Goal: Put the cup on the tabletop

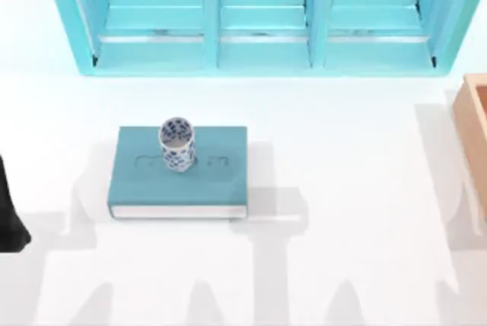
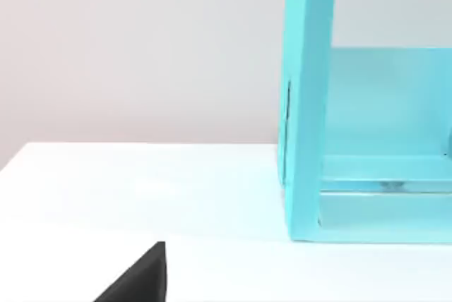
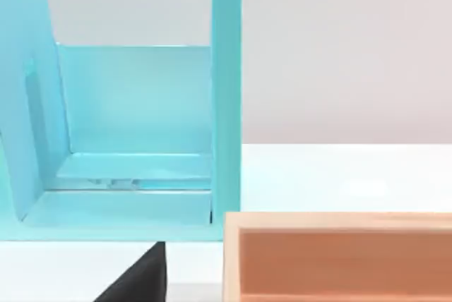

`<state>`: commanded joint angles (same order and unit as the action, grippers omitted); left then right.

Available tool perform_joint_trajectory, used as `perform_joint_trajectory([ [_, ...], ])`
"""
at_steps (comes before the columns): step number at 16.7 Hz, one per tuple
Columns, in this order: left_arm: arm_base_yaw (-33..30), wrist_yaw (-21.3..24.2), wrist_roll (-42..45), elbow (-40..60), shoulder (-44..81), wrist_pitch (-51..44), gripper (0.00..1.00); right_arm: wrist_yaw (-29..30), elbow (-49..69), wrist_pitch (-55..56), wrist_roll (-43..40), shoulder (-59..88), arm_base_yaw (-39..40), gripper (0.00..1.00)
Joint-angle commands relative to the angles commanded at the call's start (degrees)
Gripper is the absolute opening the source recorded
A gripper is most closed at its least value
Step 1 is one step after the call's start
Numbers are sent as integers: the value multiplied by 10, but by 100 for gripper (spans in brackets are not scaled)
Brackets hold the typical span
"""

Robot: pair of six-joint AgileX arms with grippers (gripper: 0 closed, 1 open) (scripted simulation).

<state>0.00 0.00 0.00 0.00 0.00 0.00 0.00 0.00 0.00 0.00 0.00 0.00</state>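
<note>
Cup (image 1: pixel 176 144) stands upright on the teal book (image 1: pixel 179 181), toward its far edge, left of centre on the tabletop (image 1: pixel 342 189). Left arm (image 1: pixel 9 212) sits at the table's left edge, well apart from the cup; finger state cannot be told. Turquoise shelf unit (image 1: pixel 262 17) lines the far side, an orange box (image 1: pixel 473 124) at the right edge.

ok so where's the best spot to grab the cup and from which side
Probably the upper wall of the cup, just below its rim, coming from the left. It stands upright and open-topped on the book, narrow enough for a claw to span. The left arm sits nearest, at the table's left edge, with nothing in between.
</note>
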Motion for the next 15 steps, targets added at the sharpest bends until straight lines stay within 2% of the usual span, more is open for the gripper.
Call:
perform_joint_trajectory([
  [4, -6, 1, -5, 16, 14, -11, 100, 0, 0, 0, 0, 0, 0, 100],
  [7, -30, 4, -25, 81, 74, -57, 100, 0, 0, 0, 0, 0, 0, 100],
  [11, -78, 5, -61, 222, 222, -173, 100, 0, 0, 0, 0, 0, 0, 100],
  [15, -137, 0, -102, 393, 428, -336, 100, 0, 0, 0, 0, 0, 0, 100],
])
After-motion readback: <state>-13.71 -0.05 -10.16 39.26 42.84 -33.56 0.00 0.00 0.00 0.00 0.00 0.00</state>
